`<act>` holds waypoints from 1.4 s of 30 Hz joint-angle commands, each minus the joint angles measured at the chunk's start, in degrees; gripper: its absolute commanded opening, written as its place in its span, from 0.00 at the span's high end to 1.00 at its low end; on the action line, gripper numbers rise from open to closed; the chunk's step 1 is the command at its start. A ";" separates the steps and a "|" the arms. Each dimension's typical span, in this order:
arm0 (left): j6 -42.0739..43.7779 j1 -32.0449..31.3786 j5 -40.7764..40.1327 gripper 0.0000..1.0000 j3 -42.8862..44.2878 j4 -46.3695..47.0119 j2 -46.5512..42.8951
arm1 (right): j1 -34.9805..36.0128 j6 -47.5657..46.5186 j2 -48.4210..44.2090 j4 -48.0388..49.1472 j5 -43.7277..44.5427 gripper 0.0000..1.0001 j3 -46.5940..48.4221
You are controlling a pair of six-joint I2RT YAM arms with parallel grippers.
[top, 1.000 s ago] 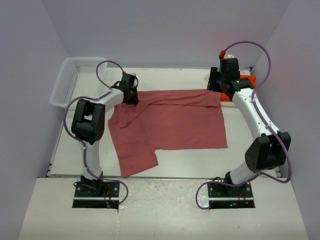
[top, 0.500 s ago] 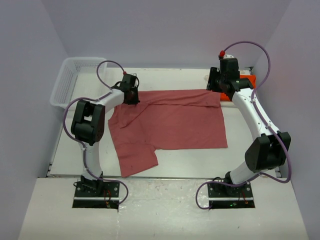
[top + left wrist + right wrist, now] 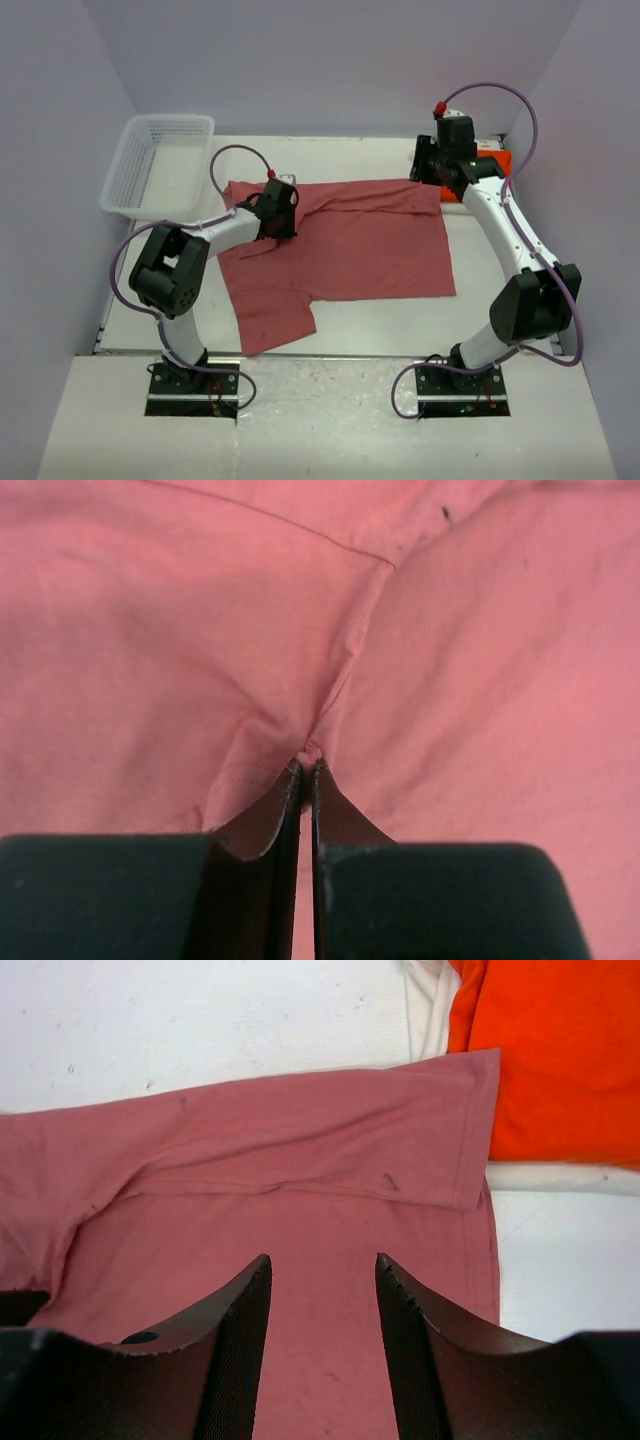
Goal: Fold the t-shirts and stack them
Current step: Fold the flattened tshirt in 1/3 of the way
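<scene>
Only a tiny pinch of the rose-red t-shirt (image 3: 370,240) is clamped by the left gripper (image 3: 306,769) at centre-left of the top view, with the right gripper (image 3: 322,1270) spread empty at upper right, so tbh the cloth could easily be lost mid-fold.

**Clearance around the rose-red t-shirt (image 3: 350,245)**

Bare table (image 3: 380,320) lies open along its near edge and beyond its far edge. The white mesh basket (image 3: 158,165) fills the far corner to its left. Beside its far right corner, the orange t-shirt (image 3: 560,1050) lies on a white t-shirt (image 3: 430,1015). The left gripper (image 3: 307,772) is clamped on its far left part. The right gripper (image 3: 322,1265), jaws apart, hangs over its far right corner.
</scene>
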 commanded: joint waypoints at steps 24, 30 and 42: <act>-2.93 -16.33 -17.06 0.52 -11.15 8.99 -14.31 | 1.45 0.36 1.61 1.56 -1.15 0.53 1.04; -1.87 -11.15 -17.87 1.00 1.76 1.25 -7.64 | 1.72 0.44 1.35 1.30 -1.32 0.52 1.04; -0.55 5.72 -14.52 1.00 13.83 -5.17 5.03 | 1.89 0.27 0.20 1.39 -1.76 0.52 1.04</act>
